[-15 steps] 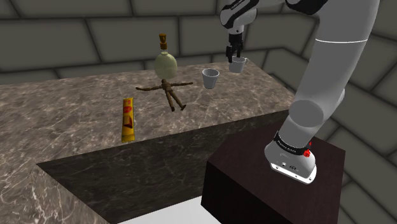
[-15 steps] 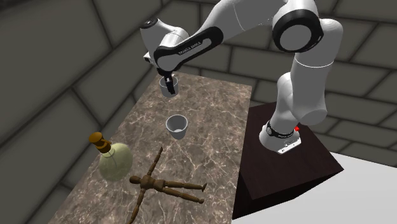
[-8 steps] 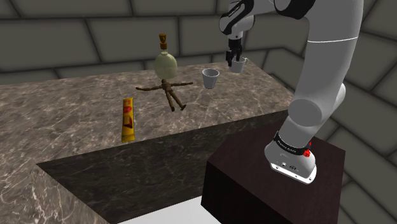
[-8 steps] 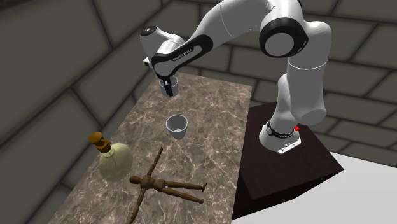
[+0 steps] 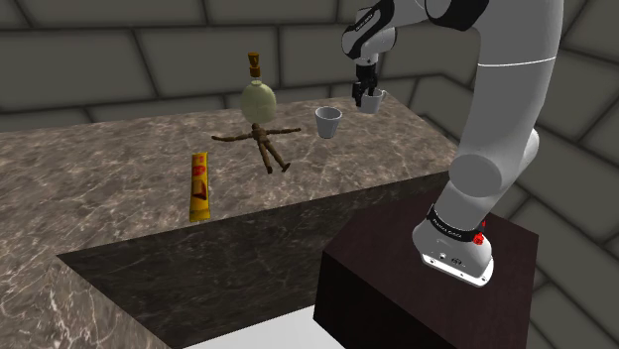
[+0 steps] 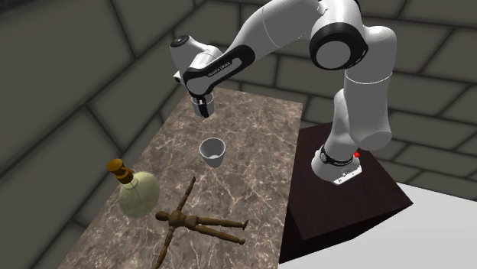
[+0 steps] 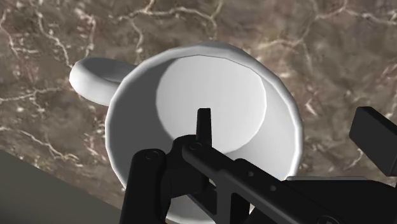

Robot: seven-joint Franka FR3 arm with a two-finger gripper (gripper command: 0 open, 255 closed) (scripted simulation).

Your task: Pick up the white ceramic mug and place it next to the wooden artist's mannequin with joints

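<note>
One white mug (image 5: 374, 102) stands upright near the far corner of a marble table (image 5: 99, 188), on the shoulder view's right, and the black end effector (image 5: 363, 96) hangs directly over it, pointing straight down. In the wrist view the fingers (image 7: 203, 124) are spread: one reaches down inside the mug, the other sits outside it, and the mug's wall lies between them. A strip of marble shows between the rim and the outer finger, so the wall does not look pinched yet. The handle sticks out on the opposite side, away from both fingers. The mug seems to rest on the table rather than hang in the air, though its base is hard to make out. The mannequin (image 5: 266, 144) lies flat on its back, well apart from the mug, toward the shoulder view's left. Its arms are flung wide, its head points at a round corked bottle (image 5: 259, 99) just behind it, and its legs point toward the table's near edge. A second, handleless white cup (image 5: 328, 121) stands between mug and mannequin, closer to the mug. A yellow tube (image 5: 199, 186) lies further left, near the front edge. Judging from this, the fingers must close on the wall, and the carry then runs leftward past or over the cup, with open marble beside the mannequin's outstretched arm as the likely landing place.
</note>
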